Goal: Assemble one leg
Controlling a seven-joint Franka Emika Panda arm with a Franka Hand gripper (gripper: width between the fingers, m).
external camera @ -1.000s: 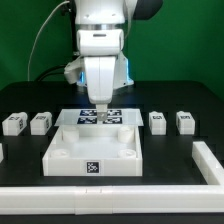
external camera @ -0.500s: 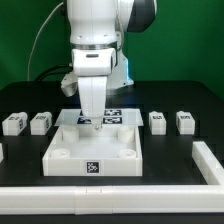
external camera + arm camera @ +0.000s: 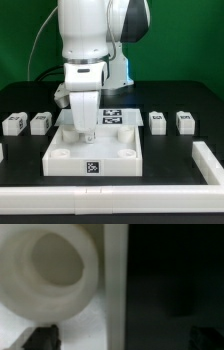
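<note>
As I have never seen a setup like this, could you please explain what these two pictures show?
The white machine is a robot arm ending in a two-finger gripper. One picture is the exterior view, taken by a camera standing off the arm. The other is the wrist view, from a camera on the arm that looks down past the fingertips.

On the black table lies a large white tray with round corner sockets. There are also four small white legs, two on each side of the tray, and the marker board just beyond it.

The gripper hangs over the tray's far corner on the exterior view's left. The blurred wrist view shows a socket there. The fingers are apart and hold nothing.
</note>
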